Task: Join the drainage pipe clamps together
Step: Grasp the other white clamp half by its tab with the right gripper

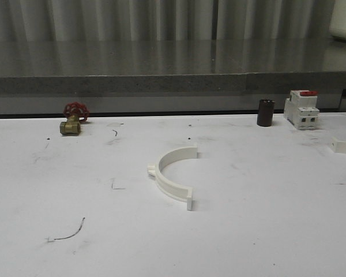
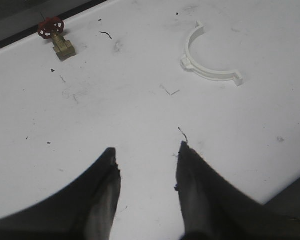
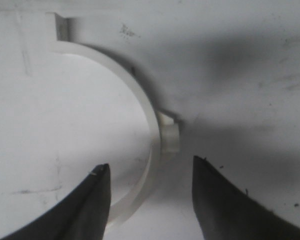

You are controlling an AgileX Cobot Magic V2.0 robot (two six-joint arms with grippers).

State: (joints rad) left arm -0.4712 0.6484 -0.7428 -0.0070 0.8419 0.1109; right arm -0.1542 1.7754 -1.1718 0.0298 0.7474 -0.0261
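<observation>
White bench (image 1: 265, 231) carries one clamp (image 1: 172, 175) mid-surface; another (image 3: 140, 130) sits between the right gripper (image 3: 150, 185) jaws, open. Left gripper (image 2: 147, 167) is open, empty. Closing off-centre could skid the thin arc away.

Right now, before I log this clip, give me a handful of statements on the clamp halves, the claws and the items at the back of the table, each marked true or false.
1. A clamp half lies flat mid-table. True.
2. The left claw is shut on that clamp half. False: it is open, holds nothing, and the half lies far from it.
3. The right claw is open, one finger on each side of the second clamp half. True.
4. The red-handled brass valve stands beside the breaker. False: they are at opposite ends of the table's back edge.
5. A dark cylinder stands just left of the breaker. True.
</observation>
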